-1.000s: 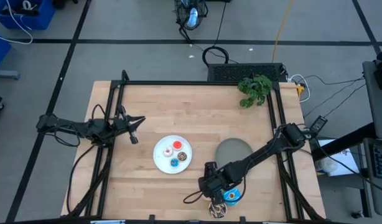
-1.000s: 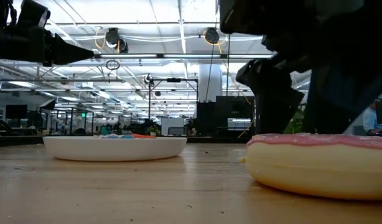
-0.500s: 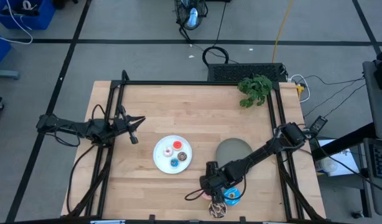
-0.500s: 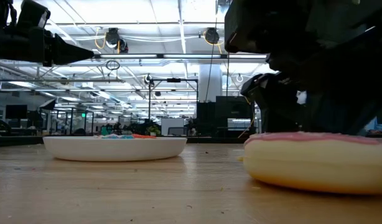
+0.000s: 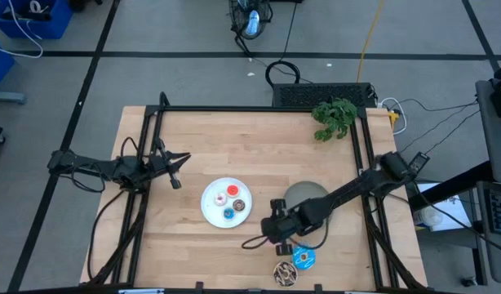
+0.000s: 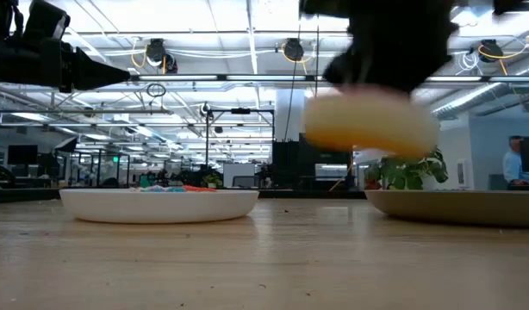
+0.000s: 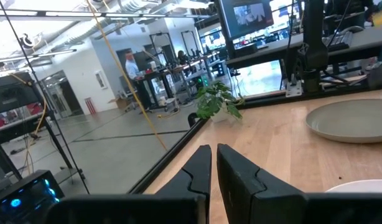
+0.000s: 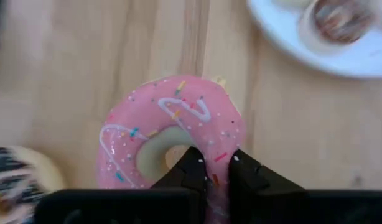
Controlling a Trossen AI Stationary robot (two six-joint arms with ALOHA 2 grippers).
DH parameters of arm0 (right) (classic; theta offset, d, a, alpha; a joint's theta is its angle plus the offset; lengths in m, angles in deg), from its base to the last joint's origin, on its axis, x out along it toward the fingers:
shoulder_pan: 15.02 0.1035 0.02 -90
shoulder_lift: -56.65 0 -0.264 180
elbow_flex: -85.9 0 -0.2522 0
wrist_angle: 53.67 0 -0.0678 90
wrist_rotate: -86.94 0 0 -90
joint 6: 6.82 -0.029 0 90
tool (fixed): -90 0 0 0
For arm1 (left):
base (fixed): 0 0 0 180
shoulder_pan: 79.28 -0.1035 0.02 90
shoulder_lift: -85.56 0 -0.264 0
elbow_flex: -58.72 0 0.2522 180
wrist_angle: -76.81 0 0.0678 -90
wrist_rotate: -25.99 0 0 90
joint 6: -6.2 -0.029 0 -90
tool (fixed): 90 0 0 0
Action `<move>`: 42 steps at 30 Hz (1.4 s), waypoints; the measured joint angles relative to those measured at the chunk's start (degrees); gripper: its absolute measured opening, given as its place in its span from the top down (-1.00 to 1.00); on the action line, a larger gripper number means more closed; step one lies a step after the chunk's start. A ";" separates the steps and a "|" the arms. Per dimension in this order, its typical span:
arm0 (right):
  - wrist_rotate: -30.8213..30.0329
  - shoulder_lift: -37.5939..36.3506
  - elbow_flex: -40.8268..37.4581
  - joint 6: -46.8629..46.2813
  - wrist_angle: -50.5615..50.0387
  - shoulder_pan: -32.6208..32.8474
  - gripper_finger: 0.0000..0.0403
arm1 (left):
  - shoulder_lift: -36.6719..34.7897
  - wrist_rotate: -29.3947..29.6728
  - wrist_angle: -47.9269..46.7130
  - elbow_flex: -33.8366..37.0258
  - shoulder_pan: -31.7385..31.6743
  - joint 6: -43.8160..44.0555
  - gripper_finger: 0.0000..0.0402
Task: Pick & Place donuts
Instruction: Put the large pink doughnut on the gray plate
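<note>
My right gripper (image 8: 214,163) is shut on the larger pink donut (image 8: 150,115), which hangs blurred above the table in the low view (image 6: 370,120). In the high view that gripper (image 5: 277,233) is between the white plate (image 5: 210,214) and the grey plate (image 5: 306,196). The white plate carries tiny donuts (image 5: 229,202). A blue sprinkled donut (image 5: 303,258) and a brown donut (image 5: 285,273) lie flat on the table by its near edge. My left gripper (image 5: 176,177) waits shut at the table's left, held level above it. My right gripper pinches the pink donut's ring (image 8: 217,148) at one side, one finger (image 8: 191,163) at the hole's edge and the other (image 8: 242,167) on the outer rim. The fingers slant down from the table's right. The donut is lifted clear of the table, roughly level.
A green plant (image 5: 334,117) stands at the far right corner. Black frame rails (image 5: 152,155) run along the table's left and right sides. Bare wood lies between the white plate and the far edge.
My right gripper has shut on the pink donut, then risen and moved toward the far edge. The donut, which lay flat on the table near the front edge, now hangs clear above it.
</note>
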 joint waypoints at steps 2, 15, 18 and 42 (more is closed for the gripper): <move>-0.97 -3.47 0.26 0.00 -2.56 -0.28 0.85 | 0.00 -0.01 0.00 0.00 -0.01 0.00 0.84; -6.59 -21.70 -8.43 -7.72 -22.66 -6.54 0.93 | 0.00 -0.02 -0.07 -0.01 0.00 0.00 0.84; -4.44 -23.58 -16.02 -8.93 -17.46 -8.53 0.94 | -0.02 -0.02 -0.07 0.00 0.00 0.02 0.84; 0.52 -22.25 -30.78 -7.68 -1.30 -17.46 0.90 | 0.00 -0.04 0.22 -0.02 0.00 -1.09 0.84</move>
